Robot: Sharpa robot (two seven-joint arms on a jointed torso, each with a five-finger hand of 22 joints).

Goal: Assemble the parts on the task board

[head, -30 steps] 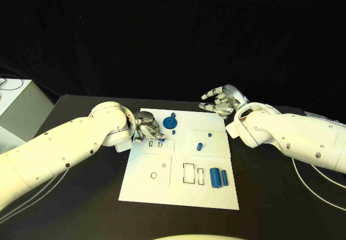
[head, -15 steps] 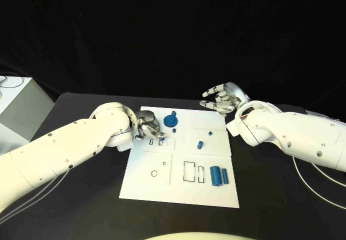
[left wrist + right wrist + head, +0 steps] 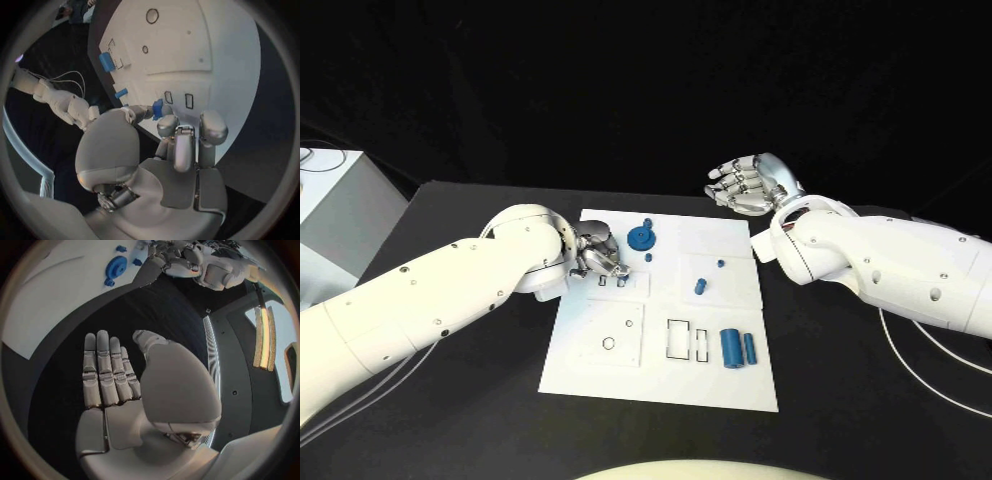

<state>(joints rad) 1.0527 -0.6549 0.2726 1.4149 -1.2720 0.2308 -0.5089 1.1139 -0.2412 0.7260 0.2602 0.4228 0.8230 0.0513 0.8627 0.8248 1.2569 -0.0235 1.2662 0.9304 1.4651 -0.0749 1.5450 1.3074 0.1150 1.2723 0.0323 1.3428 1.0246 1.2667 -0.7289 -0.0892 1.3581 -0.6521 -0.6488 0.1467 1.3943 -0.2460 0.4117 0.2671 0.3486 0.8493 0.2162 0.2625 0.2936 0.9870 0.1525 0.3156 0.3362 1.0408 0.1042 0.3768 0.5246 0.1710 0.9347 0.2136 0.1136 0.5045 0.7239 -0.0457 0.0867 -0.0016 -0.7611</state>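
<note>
The white task board (image 3: 661,370) lies mid-table. At its far left corner my left hand (image 3: 596,250) pinches a small blue part (image 3: 157,109) between thumb and a finger, just above two small slots (image 3: 610,284) (image 3: 178,99). A blue gear (image 3: 640,238) (image 3: 116,266) sits on the board right beside that hand. Two small blue pegs (image 3: 700,288) lie mid-board and two blue cylinders (image 3: 740,350) lie near the right edge. My right hand (image 3: 754,185) (image 3: 109,372) hangs empty above the table beyond the board's far right corner, fingers side by side and slightly curled.
A white box (image 3: 336,200) stands at the table's left edge. Rectangular recesses (image 3: 687,341) and a small ring hole (image 3: 607,343) mark the board's near half. The black table (image 3: 862,400) surrounds the board.
My right hand has come down a little and its curled fingers have partly opened. The left hand stays at the slots with the small blue part.
</note>
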